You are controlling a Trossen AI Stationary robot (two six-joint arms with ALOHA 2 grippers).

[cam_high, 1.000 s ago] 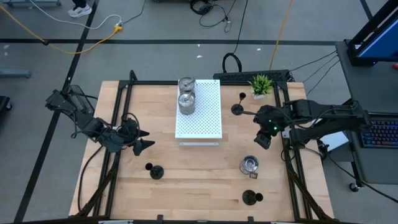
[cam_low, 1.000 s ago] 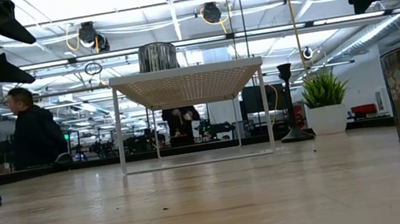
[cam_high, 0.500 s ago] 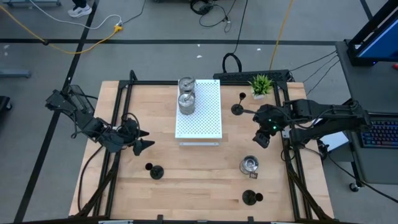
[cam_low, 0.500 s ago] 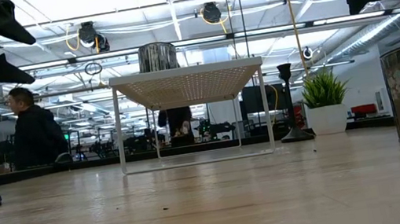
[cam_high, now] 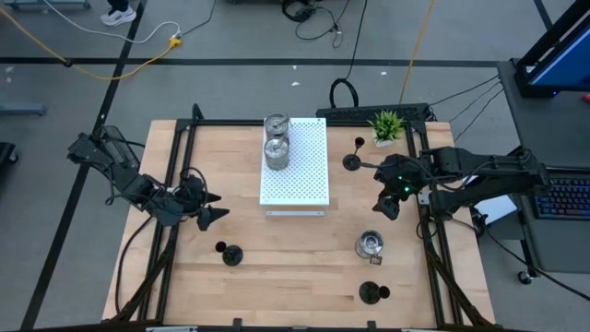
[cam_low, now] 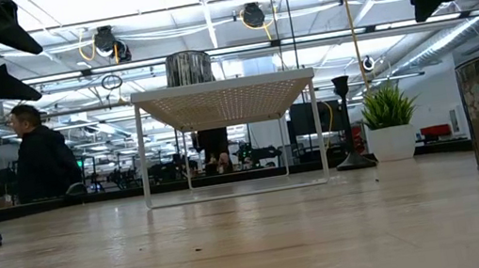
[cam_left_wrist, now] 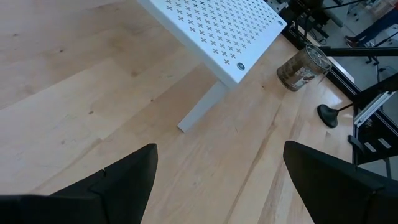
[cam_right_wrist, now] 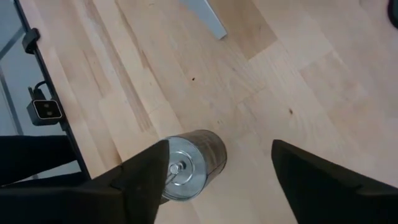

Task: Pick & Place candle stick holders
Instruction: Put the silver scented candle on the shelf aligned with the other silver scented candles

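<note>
Two silver cans [cam_high: 276, 143] sit on our white board [cam_high: 304, 175]; our right gripper [cam_high: 391, 205], fingers spread, hovers above a third [cam_high: 370, 244], our left gripper [cam_high: 208, 210] gaping empty.

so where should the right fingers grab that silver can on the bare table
Best across the rim of the silver can, coming straight down from above. It stands upright with its closed lid upward and bare wood around it, and the right gripper hangs open nearby, so one finger could pass on each side.
</note>
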